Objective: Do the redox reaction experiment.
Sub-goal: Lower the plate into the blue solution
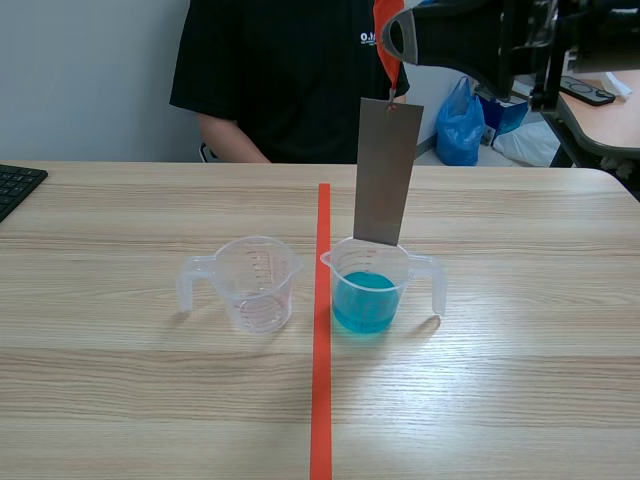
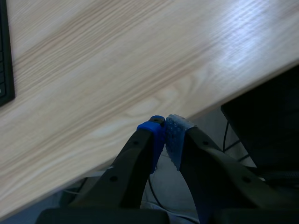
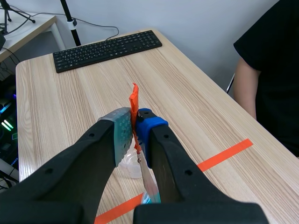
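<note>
We see a light wooden table (image 1: 500, 400) carrying an empty clear cup (image 1: 256, 283) left of the orange-red tape line (image 1: 321, 350) and a blue-liquid cup (image 1: 372, 285) just right of it. A black keyboard (image 1: 15, 185) lies at the table's left edge.

Perhaps "OJ", white letters (image 1: 368, 39) on the person's black shirt (image 1: 285, 85)
</note>
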Controlling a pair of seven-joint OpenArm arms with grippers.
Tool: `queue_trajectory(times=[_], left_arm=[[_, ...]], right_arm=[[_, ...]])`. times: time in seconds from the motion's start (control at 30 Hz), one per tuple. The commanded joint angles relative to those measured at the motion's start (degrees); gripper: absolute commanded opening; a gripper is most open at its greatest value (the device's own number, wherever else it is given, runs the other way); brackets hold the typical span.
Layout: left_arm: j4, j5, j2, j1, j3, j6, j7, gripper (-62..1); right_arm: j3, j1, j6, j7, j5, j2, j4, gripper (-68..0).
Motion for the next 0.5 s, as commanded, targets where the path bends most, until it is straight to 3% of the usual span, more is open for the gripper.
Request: queue_trajectory(times=[0.0, 0.23, 0.47], left_arm=[[2.3, 0.8, 0.5, 1.4, -0.3, 0.9, -2.4, -56.9], [7.3, 6.3, 6.7, 8.6, -0.3, 6.5, -7.2, -56.9], [12.2, 8.3, 10.2, 12.6, -0.3, 6.7, -9.7, -56.9]], right_arm=[[0.8, 1.0, 0.3, 1.2, 0.8, 0.7, 0.1, -65.8], [0.4, 1.0, 0.7, 2.5, 0.6, 0.0, -2.3, -65.8], [-1.4, 1.0, 1.3, 4.6, -2.6, -1.7, -6.1, -65.8]])
